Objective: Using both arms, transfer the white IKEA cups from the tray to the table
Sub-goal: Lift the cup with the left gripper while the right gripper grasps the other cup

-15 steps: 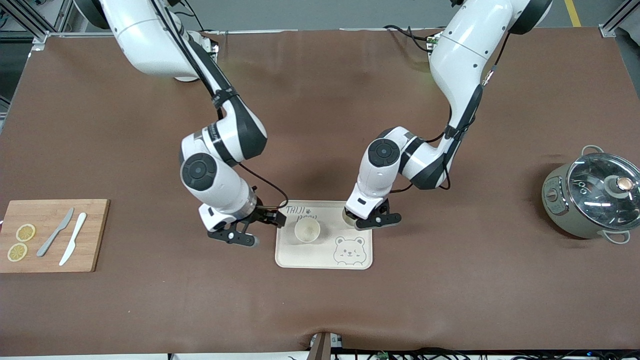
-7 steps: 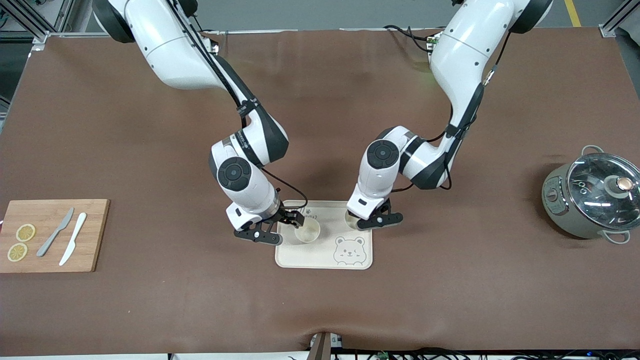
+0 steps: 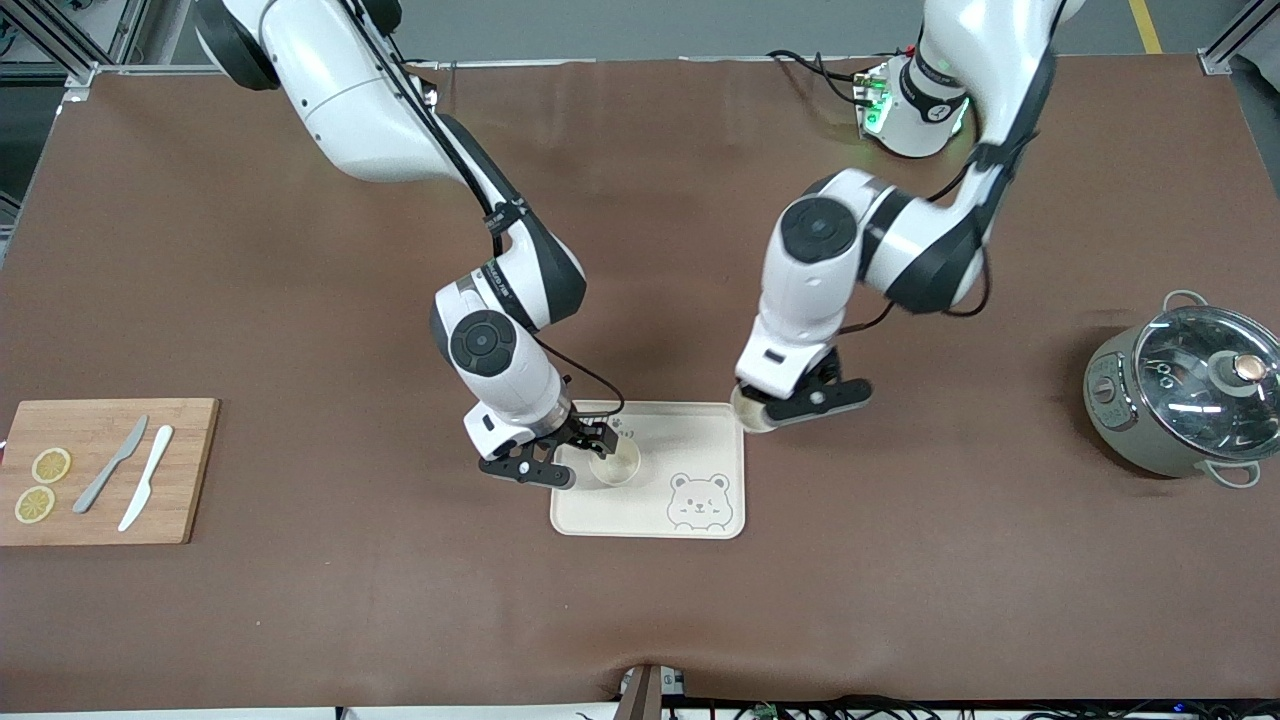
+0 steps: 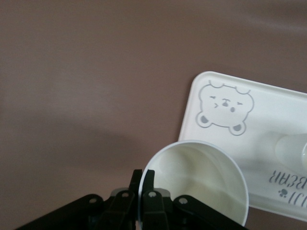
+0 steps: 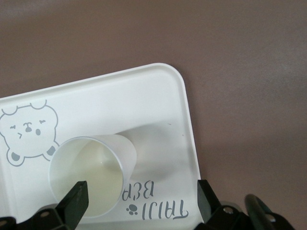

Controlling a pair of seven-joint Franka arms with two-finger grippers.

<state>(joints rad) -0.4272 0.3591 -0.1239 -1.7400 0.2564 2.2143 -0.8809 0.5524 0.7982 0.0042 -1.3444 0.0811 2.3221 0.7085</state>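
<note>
One white cup (image 3: 614,465) stands upright on the cream bear tray (image 3: 600,512). My right gripper (image 3: 565,455) is open, low over the tray beside this cup. In the right wrist view the cup (image 5: 91,175) sits partly between the spread fingers (image 5: 76,201), on the tray (image 5: 144,96). My left gripper (image 3: 778,407) is shut on the rim of the second white cup (image 3: 750,413) and holds it in the air over the tray's corner toward the left arm's end. In the left wrist view the fingers (image 4: 149,184) pinch that cup's (image 4: 196,182) wall, above the tray (image 4: 268,110).
A wooden cutting board (image 3: 100,470) with two lemon slices (image 3: 42,485) and two knives (image 3: 130,470) lies at the right arm's end. A grey-green pot with a glass lid (image 3: 1185,400) stands at the left arm's end.
My left gripper has lifted its cup off the tray and carried it toward the left arm's end. My right gripper has moved in over the tray beside the other cup.
</note>
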